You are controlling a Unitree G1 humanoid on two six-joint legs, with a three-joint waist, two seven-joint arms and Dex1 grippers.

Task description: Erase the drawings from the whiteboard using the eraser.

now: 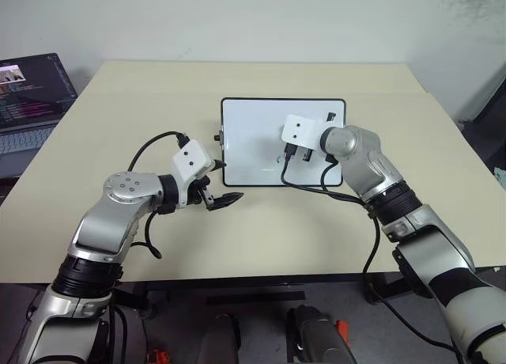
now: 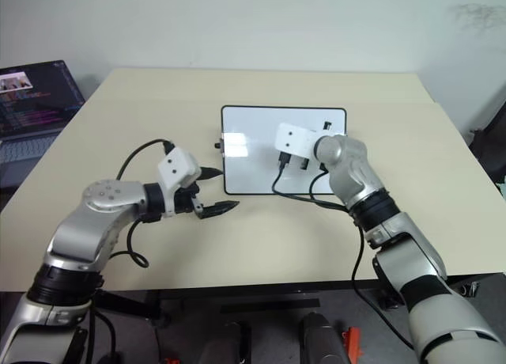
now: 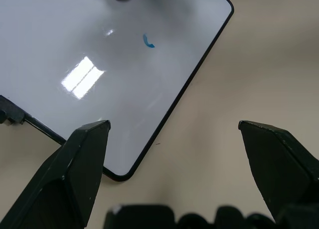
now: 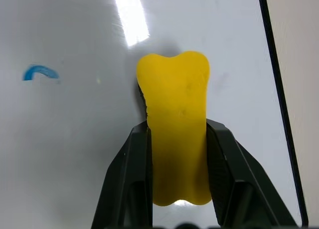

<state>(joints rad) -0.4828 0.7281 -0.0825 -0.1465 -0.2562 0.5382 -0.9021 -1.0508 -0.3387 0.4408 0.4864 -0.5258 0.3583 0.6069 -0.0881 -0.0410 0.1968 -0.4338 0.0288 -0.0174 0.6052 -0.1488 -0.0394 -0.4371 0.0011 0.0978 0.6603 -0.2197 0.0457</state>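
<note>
Our right gripper [image 4: 177,139] pinches the eraser [image 4: 174,124] over the whiteboard [image 4: 75,154]; a blue mark [image 4: 40,72] beside it needs wiping next. Our left gripper [image 3: 174,134] is wide open.

Eraser [image 4: 174,134]: bright yellow, plain. Board [image 1: 253,150]: glossy white w/ thin black frame; one small blue curved mark [image 4: 40,72] on it. Table [image 1: 118,103]: pale beige, no pattern. Gripper fingers [image 3: 75,169]: black. Arms: silver-grey w/ white wrist blocks. Laptop [image 1: 32,87] screen: dark w/ coloured text lines.
</note>
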